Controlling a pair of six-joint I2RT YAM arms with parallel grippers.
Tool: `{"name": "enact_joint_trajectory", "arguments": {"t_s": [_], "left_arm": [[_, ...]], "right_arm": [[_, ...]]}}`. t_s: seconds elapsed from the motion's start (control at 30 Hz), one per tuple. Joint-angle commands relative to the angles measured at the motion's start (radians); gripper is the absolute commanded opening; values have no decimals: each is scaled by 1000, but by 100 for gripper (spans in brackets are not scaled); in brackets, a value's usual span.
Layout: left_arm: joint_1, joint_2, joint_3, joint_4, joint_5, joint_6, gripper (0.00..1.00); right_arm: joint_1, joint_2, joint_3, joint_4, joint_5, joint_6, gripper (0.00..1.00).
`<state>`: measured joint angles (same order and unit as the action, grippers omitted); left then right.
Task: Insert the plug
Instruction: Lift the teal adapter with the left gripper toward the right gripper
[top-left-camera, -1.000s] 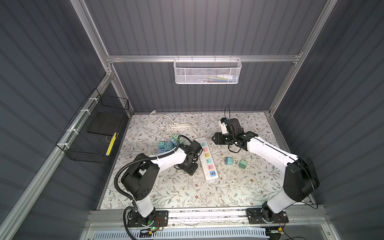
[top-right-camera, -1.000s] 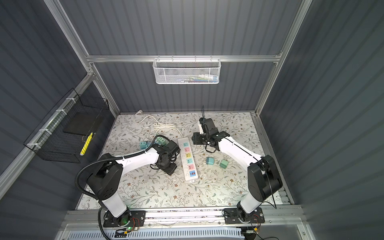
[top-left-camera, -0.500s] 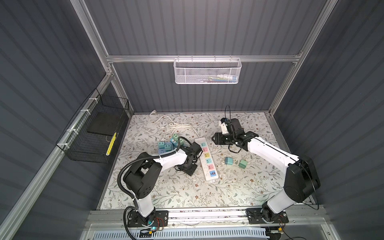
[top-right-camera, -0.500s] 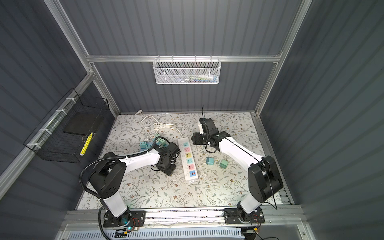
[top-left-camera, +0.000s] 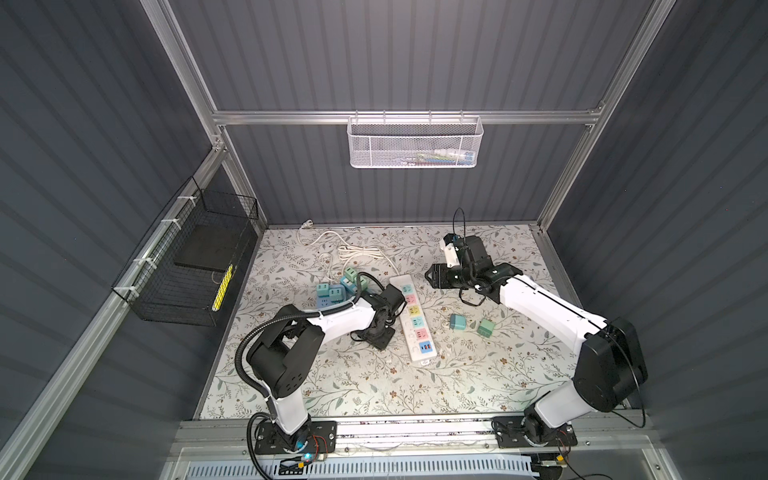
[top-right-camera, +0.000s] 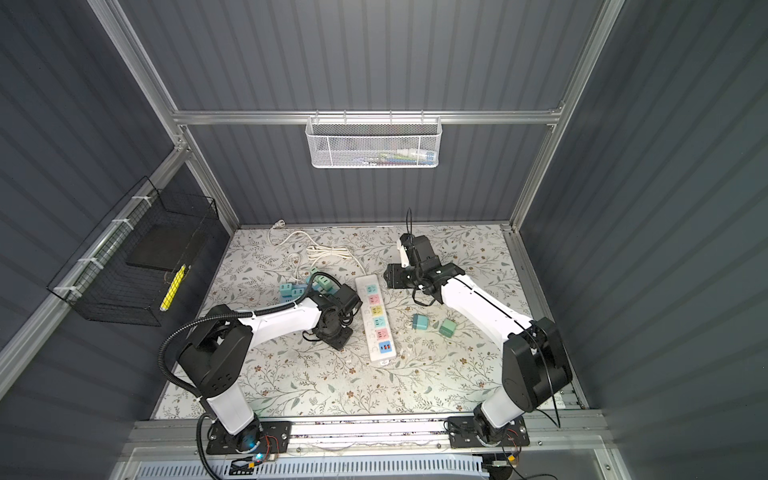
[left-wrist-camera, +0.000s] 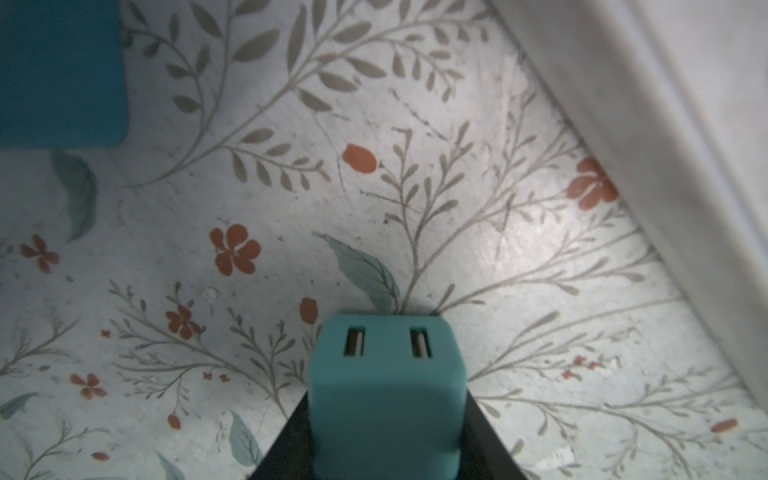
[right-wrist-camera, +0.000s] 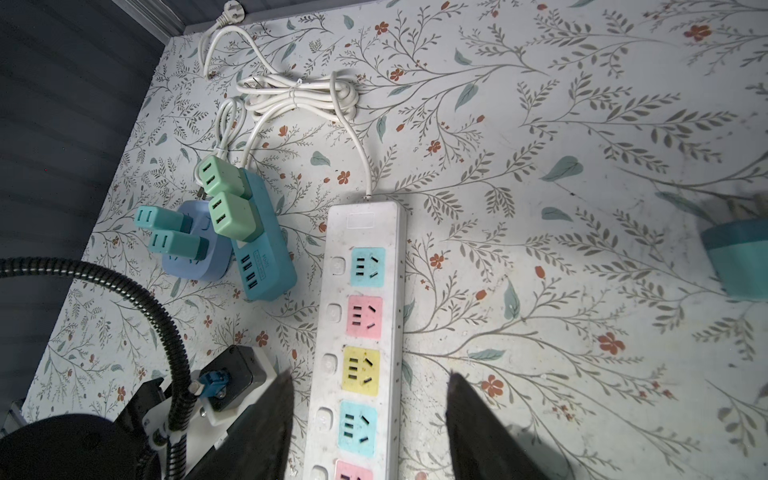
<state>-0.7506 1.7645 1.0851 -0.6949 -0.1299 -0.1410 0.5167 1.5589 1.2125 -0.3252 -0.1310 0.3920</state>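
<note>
In the left wrist view a teal cube plug (left-wrist-camera: 384, 395) with two USB slots sits between the dark fingers of my left gripper (left-wrist-camera: 384, 419), which is shut on it just above the floral mat. The white power strip (left-wrist-camera: 685, 124) lies close beside it. In both top views the left gripper (top-left-camera: 379, 336) is low on the mat left of the power strip (top-left-camera: 413, 320), and its wrist hides the plug. My right gripper (top-left-camera: 431, 276) hovers open at the strip's far end. Its fingertips straddle the power strip (right-wrist-camera: 361, 311) in the right wrist view, holding nothing.
Two loose plugs, teal (top-left-camera: 458, 322) and green (top-left-camera: 485, 328), lie right of the strip. Small blue power blocks with plugs in them (top-left-camera: 336, 289) and a coiled white cable (top-left-camera: 357, 251) sit behind the left arm. A black wire basket (top-left-camera: 187, 266) hangs on the left wall.
My left gripper has closed on the teal plug and its arm has shifted a little near the strip. The right arm has hardly moved.
</note>
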Motion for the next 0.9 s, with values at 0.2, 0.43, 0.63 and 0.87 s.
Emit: {"name": "enact_joint_trajectory", "arguments": {"t_s": [0.2,0.43,0.63,0.87], "left_arm": [[7,-298,-100,329,55,44,29],[4,-438,-202,666,67,132,25],[4,-416,-165,681,88,225,26],[5,-405,-158,693,110,253,24]], "right_arm": [[-1,-63,-43,-5,-52,18,53],[-1,-67,-35,-10,-233,47,39],[11,-82,-43,64,-314,53,47],[11,-55,-38,151,-438,124,51]]}}
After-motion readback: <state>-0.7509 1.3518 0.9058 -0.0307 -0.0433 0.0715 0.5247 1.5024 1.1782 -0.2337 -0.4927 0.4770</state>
